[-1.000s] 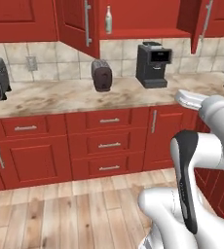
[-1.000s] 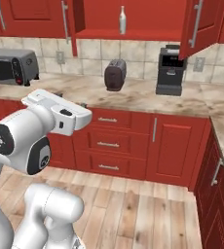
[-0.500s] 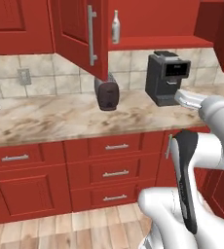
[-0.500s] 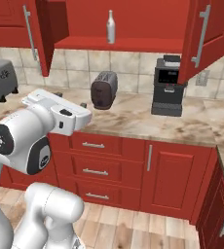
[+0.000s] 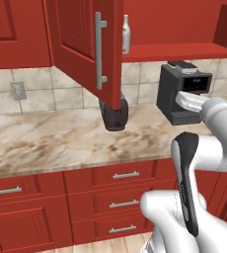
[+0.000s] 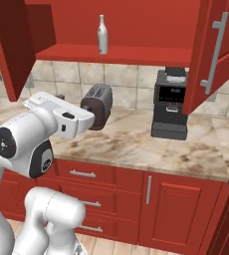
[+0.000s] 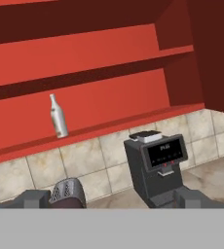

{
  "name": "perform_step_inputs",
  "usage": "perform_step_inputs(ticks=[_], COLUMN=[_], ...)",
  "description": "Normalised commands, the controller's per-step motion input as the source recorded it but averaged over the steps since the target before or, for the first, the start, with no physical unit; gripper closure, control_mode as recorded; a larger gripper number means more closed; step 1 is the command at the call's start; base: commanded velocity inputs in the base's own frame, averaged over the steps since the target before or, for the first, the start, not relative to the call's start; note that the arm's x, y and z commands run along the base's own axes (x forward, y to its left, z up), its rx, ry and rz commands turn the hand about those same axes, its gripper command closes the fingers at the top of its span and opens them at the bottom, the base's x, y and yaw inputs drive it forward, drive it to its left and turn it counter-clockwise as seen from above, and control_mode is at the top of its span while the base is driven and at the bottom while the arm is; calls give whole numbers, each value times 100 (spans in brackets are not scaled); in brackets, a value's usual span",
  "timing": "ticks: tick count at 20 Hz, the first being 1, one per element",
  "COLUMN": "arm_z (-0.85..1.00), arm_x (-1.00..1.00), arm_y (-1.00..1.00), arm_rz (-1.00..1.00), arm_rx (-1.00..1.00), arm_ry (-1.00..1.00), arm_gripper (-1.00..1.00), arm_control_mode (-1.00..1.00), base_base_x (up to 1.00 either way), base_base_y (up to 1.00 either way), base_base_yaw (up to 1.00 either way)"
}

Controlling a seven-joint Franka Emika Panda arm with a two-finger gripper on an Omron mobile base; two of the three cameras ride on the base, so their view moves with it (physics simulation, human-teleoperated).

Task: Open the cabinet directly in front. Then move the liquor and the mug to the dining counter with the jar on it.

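Hand (image 7: pixel 111 198) released, fingers spread, nothing held, well above the surface (image 6: pixel 136 144), facing toaster (image 7: pixel 67 192) and coffee machine (image 7: pixel 158 168). Cabinet (image 6: pixel 213 55) doors open; liquor (image 7: pixel 58 116) upright on its lower shelf, above toaster.

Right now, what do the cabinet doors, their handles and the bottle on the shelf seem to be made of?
The cabinet doors look like red painted wood, with raised panels. Their handles seem brushed metal: pale grey, dull sheen. The liquor bottle is pale and whitish, perhaps frosted glass or ceramic; I cannot tell which.
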Motion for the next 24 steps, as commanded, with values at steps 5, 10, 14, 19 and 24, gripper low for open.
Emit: perform_step_inputs(ticks=[5,10,14,19,24], arm_z=[0,0,0,0,0], arm_x=[0,0,0,0,0], arm_y=[0,0,0,0,0], arm_rz=[0,0,0,0,0], arm_rx=[0,0,0,0,0], arm_ry=[0,0,0,0,0], arm_gripper=[-100,-100,-100,-100,-100], arm_control_mode=[100,100,100,100,100], base_base_x=[-13,19,79,70,29], base_base_y=[0,-39,-29,-2,0], base_base_yaw=[0,0,0,0,0])
